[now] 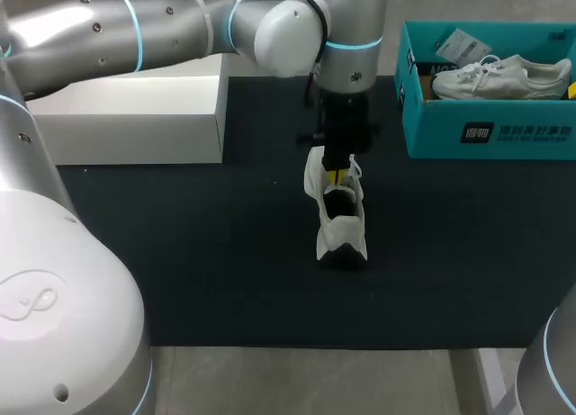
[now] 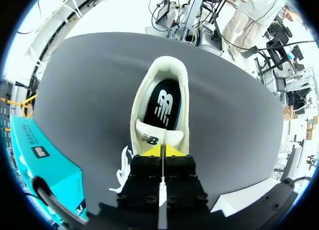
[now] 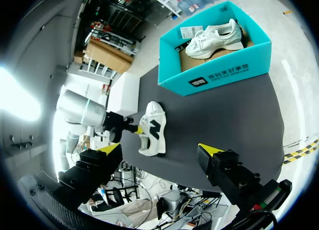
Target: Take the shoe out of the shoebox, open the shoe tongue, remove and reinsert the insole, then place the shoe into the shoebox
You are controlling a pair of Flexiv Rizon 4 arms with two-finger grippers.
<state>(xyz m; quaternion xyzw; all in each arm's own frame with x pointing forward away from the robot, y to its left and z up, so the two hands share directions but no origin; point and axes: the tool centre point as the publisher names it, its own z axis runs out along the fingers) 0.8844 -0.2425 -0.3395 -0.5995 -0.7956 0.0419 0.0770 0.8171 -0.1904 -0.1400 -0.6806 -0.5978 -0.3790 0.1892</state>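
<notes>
Well clear of the shoebox [image 1: 432, 127], my left fingers [image 2: 151, 151] pinch the tongue [image 2: 154, 136] of the shoe [image 1: 340, 226]; I'd peel it slowly, right fingers [image 3: 209, 150] spread wide.

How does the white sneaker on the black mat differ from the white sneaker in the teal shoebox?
The loose white sneaker stands on its sole on the black mat; the boxed white sneaker sits inside the teal cardboard shoebox. The left gripper pinches the loose sneaker's tongue; nothing touches the boxed one. Both are white lace-up sneakers.

Black table [image 1: 180, 253] holds shoe [image 1: 340, 226], teal shoebox [image 1: 490, 136], white box [image 1: 135, 118].
</notes>
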